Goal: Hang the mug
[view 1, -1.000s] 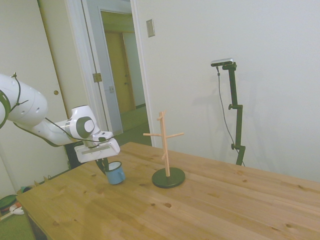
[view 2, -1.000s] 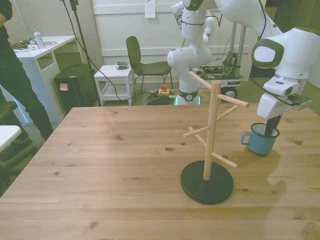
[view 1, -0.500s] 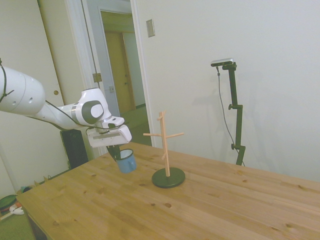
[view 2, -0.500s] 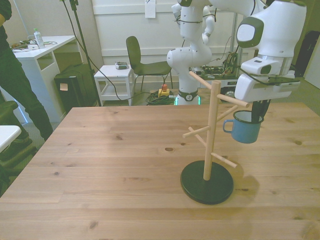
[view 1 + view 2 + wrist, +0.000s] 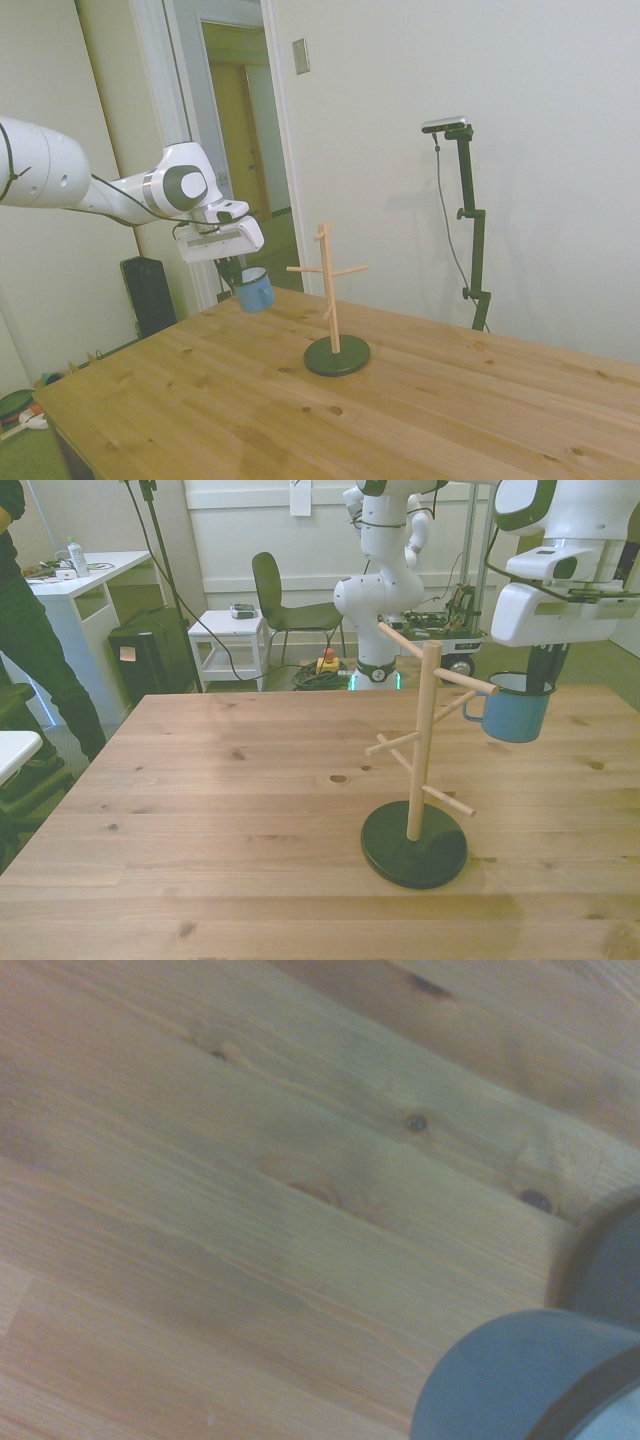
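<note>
Light-blue mug (image 5: 515, 712) hangs clamped in raised jaws beside wooden stand (image 5: 425, 750).

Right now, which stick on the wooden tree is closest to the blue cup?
The middle peg pointing toward the front view's back right. Its tip is nearest the mug held in the hand; the other pegs sit lower or point away.

Soft, even indoor light fills the side and front views; both are fairly sharp, slightly washed out. The stand (image 5: 415, 780) casts a faint shadow on the table (image 5: 200, 810). The wrist view is blurred, the mug (image 5: 530, 1380) out of focus.
</note>
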### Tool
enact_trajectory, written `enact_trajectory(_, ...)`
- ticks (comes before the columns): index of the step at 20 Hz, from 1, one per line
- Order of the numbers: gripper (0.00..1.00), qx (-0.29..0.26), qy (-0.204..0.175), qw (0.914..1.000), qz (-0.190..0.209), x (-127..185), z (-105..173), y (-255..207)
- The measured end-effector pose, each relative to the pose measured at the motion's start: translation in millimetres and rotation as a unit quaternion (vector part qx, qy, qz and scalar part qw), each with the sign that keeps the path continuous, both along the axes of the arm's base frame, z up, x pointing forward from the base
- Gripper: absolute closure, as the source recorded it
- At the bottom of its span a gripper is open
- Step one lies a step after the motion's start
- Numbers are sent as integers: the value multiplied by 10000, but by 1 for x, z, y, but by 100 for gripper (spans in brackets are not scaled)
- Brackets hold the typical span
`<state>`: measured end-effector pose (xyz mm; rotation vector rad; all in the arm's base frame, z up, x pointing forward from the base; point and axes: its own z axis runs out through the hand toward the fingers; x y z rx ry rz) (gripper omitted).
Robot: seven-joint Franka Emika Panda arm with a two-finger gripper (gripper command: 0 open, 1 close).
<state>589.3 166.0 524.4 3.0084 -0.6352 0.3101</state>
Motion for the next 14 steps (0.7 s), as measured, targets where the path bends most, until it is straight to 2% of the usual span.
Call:
enact_trajectory(5,100,-28,62,10000,38,15,12,14)
enact_trajectory(11,100,-29,75,9997,-247,33,37,36)
enact_trajectory(14,100,-28,118,9993,-366,42,41,44)
